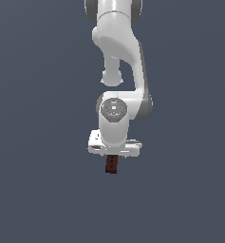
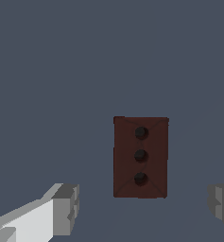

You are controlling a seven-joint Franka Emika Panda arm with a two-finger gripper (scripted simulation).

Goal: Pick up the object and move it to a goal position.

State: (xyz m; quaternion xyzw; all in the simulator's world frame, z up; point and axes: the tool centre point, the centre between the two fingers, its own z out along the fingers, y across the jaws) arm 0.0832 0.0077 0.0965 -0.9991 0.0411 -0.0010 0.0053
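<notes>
No readable text, labels or numbers — block [image 2: 141,157] bears three dark dots only

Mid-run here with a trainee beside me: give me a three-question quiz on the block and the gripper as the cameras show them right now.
1. True or false: the gripper is shut on the block.
2. How many dark dots run along the block's top face?
3. Multiple choice. In the wrist view, the block lies: A) outside both fingers, B) between the two fingers, touching neither, C) pressed against one finger.

Key
1. False: the jaws stand wide, with floor showing on either side of the block.
2. Three, in one row down its length.
3. B.
</notes>
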